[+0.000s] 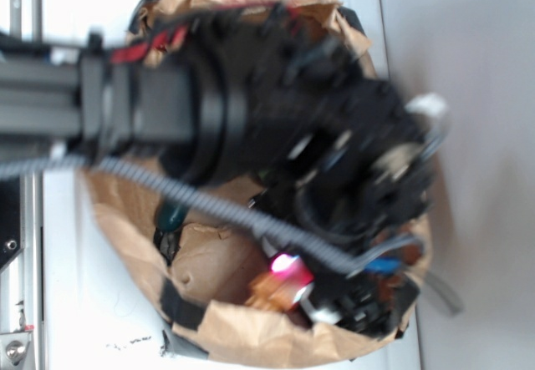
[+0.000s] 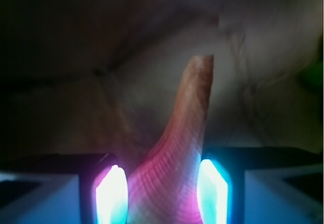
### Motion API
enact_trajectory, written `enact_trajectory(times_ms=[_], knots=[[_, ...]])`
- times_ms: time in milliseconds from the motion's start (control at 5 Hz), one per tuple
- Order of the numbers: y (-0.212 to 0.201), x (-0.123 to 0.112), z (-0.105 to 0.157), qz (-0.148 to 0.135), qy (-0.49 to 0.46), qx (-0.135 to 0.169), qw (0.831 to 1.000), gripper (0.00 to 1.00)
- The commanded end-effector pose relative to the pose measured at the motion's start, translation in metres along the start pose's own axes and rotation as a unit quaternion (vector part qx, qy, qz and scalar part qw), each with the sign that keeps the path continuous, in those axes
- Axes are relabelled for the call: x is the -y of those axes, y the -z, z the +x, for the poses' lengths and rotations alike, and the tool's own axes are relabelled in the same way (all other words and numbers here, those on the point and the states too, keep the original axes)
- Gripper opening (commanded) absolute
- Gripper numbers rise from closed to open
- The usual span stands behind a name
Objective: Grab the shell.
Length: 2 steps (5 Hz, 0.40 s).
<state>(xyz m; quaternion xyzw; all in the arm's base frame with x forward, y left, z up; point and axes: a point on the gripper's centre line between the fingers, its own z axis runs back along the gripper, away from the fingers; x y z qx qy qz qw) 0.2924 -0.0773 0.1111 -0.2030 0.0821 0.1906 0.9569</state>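
Wrist view: the shell (image 2: 182, 148) fills the centre of the frame, standing between the two glowing fingertips (image 2: 112, 193). Its wide end sits low, at the gripper (image 2: 163, 193); it narrows upward to a blunt-looking tip. The surface is orange-brown with fine curved ridges running across it, tinted pink where the finger lights fall on it. The right pad touches the shell's flank; the left pad lies just beside it, and contact there is not clear. The fingers are narrow, closed in around the shell's wide end.

Exterior view: the black arm (image 1: 209, 111) reaches over a brown paper bag (image 1: 251, 337) lying on a white counter (image 1: 75, 303). The gripper is down inside the bag, near its lower-right edge, with a pink glow at its tip. An orange-brown piece (image 1: 269, 291), the shell, shows just left of that glow. A dark green object (image 1: 173, 215) lies near the bag's left edge, well apart from the shell. The frame is blurred.
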Motion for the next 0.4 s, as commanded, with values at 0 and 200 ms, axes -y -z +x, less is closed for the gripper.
enact_trajectory(times_ms=[0, 200], knots=[[-0.091, -0.025, 0.007, -0.013, 0.008, 0.104, 0.994, 0.0], [-0.109, -0.045, -0.003, 0.012, -0.028, 0.169, 0.985, 0.0]])
